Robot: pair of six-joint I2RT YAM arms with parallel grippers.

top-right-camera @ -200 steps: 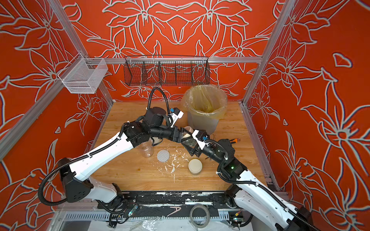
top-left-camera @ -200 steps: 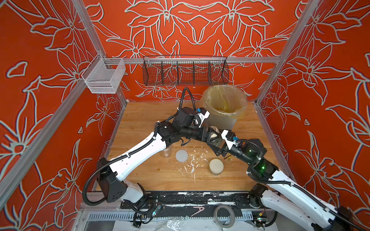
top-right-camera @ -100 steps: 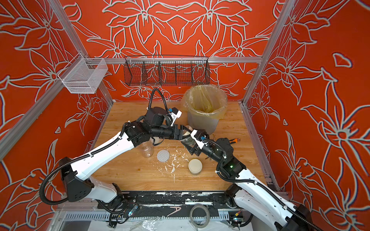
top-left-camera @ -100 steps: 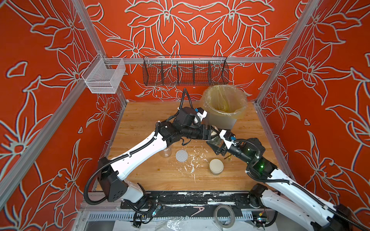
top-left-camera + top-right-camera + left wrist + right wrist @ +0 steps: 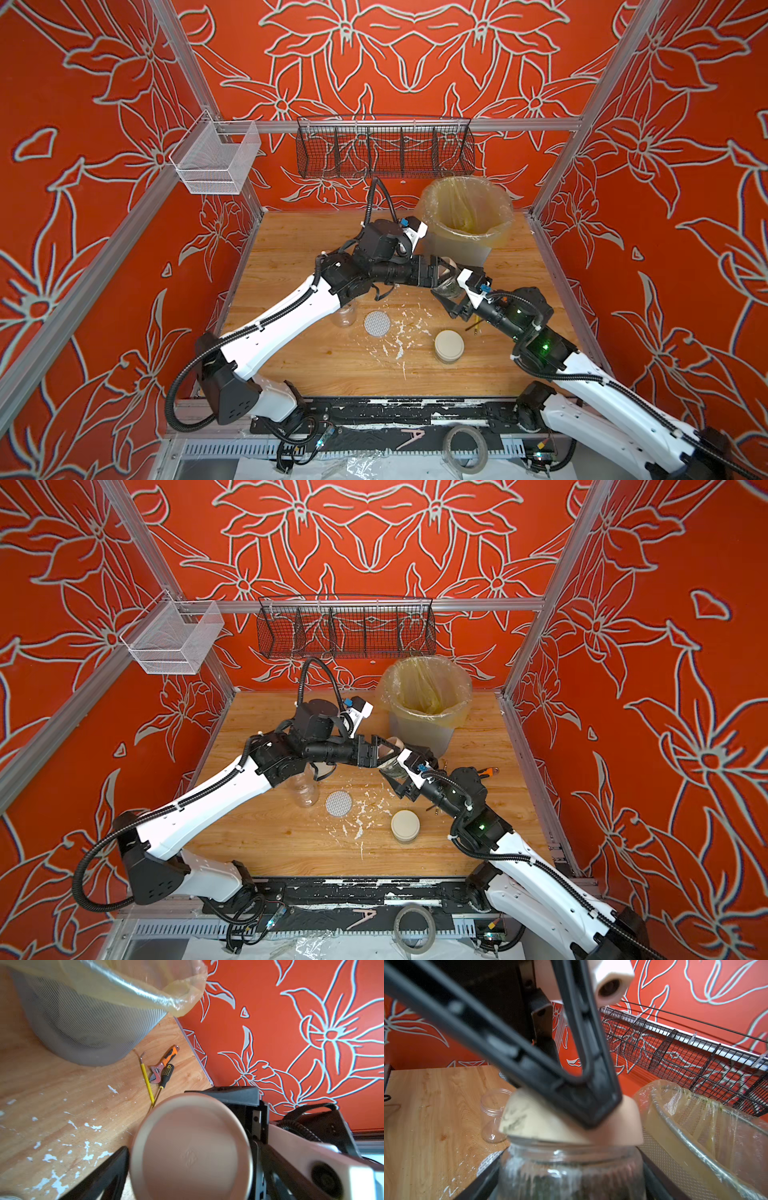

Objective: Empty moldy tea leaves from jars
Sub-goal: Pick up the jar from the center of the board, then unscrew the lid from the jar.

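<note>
Beside the grey mesh bin with its yellowish plastic liner (image 5: 459,249), above the wooden worktop (image 5: 291,257), my right end effector (image 5: 569,1184) is clamped round a clear cylindrical jar (image 5: 571,1167). Dark grey-green tea leaves (image 5: 550,1186) show through the jar's wall. My left end effector (image 5: 444,272) straddles the jar's round cream lid (image 5: 529,1120). Its fingers look spread wider than a second ago, and I cannot tell whether they press the lid or merely flank it. In the right wrist view the lid sits cocked, one edge lifted off the mouth. I judge the seal is broken and this jar is nearly ready to tip into the bin just beside it. If my left fingers have let go, the lid may slide onto the worktop, so I should regrip it first. Nearer the front, an empty open clear jar (image 5: 345,316) stands by a white dotted lid (image 5: 377,323), and a squat lidded jar (image 5: 449,345) waits unopened.
</note>
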